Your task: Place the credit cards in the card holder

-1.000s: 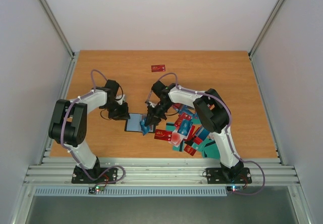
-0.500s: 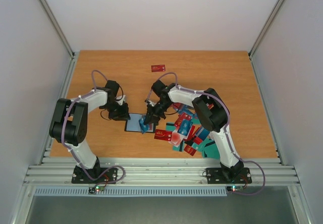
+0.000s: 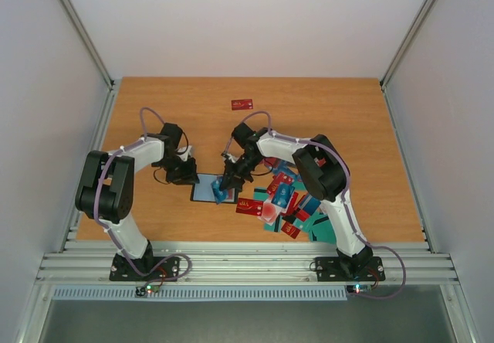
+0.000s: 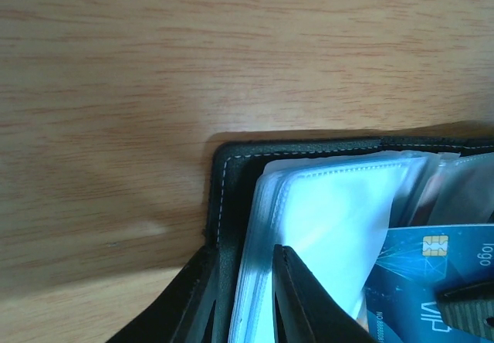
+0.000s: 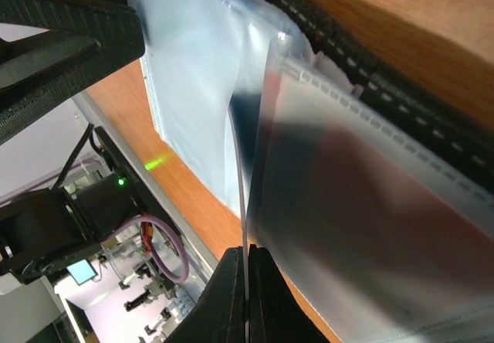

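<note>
The card holder (image 3: 205, 191) lies open on the table, its black cover (image 4: 225, 204) and clear sleeves (image 4: 340, 212) in the lower right of the left wrist view. My left gripper (image 3: 187, 177) (image 4: 243, 259) is shut on the card holder's left edge, one finger outside the cover and one on the sleeve stack. My right gripper (image 3: 229, 182) (image 5: 248, 254) is shut on a blue credit card (image 4: 432, 269), seen edge-on (image 5: 241, 173) beside a clear sleeve (image 5: 355, 196), at the holder's right side. Several more credit cards (image 3: 287, 204) lie piled to the right.
A single red card (image 3: 242, 104) lies apart at the back of the table. The card pile (image 3: 309, 221) reaches toward the right arm's base and the front rail (image 3: 247, 266). Grey walls enclose the table on three sides.
</note>
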Controlling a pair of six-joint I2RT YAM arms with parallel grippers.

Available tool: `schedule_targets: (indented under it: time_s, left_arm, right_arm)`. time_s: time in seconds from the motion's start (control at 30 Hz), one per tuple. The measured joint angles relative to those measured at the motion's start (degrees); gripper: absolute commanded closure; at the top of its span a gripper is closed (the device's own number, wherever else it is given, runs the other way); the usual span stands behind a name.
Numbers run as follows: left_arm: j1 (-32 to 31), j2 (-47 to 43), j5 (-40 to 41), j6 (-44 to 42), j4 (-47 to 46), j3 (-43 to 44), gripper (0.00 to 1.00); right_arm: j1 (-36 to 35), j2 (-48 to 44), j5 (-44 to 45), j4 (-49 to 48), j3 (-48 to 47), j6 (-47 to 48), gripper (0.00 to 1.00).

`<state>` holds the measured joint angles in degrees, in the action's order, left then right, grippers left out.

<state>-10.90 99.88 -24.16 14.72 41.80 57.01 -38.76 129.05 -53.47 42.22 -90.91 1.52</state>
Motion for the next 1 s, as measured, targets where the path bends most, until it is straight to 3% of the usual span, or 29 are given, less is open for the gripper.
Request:
schedule_targets:
  time_s: [1.0]
  left_arm:
    - [0.59,-1.42,-1.05,2.60,-2.86,-2.56,0.78]
  right_arm:
    - [0.15,-0.46,1.03,-12.15,3.80,-6.21,0.99]
